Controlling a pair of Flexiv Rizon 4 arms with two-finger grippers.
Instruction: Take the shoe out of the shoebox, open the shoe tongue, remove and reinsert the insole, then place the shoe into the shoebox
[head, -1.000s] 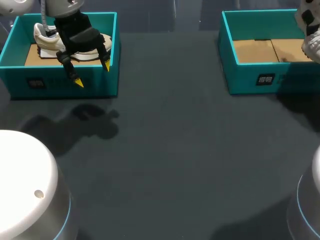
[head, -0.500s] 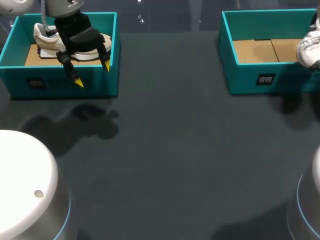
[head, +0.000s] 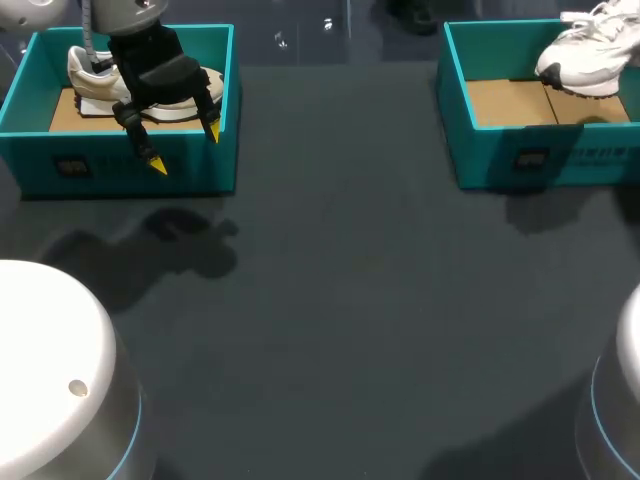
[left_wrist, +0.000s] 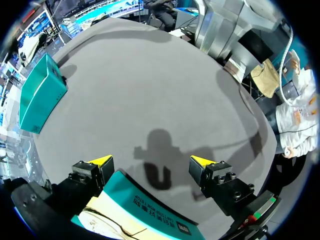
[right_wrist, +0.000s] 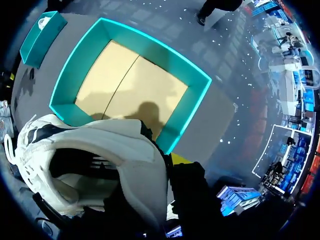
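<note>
Finding one: the white mesh sneaker with grey panels (head: 590, 55) (right_wrist: 100, 145) is off the floor of the open teal cardboard shoebox on my right (head: 450, 100) (right_wrist: 190, 112). It hangs above that box's far right corner, toe towards the box's left wall, and casts a shadow on the floor inside. My right gripper (right_wrist: 167, 170) is out of the head view. In its wrist view the fingers pinch the sneaker's heel-side collar wall, with one yellow tip showing outside the shoe and the other hidden within, so I judge the grip closed on the collar. I take that hold to be chosen to leave the tongue and mouth of the shoe exposed for the insole work. Step in hand, by my reading: the take-out, with the shoe not yet set down. Finding two: that shoebox shows only its brown cardboard floor, with a seam across the middle. Finding three: well apart from it, across the dark grey table (head: 350, 300), a second teal shoebox (head: 60, 165) (left_wrist: 145, 207) holds a cream-and-white sneaker (head: 95, 75) sitting upright on its sole. My left gripper (head: 185, 148) (left_wrist: 150, 162) hangs over that second box's near wall, fingers spread wide with nothing gripped, which I judge to be a parked position.
</note>
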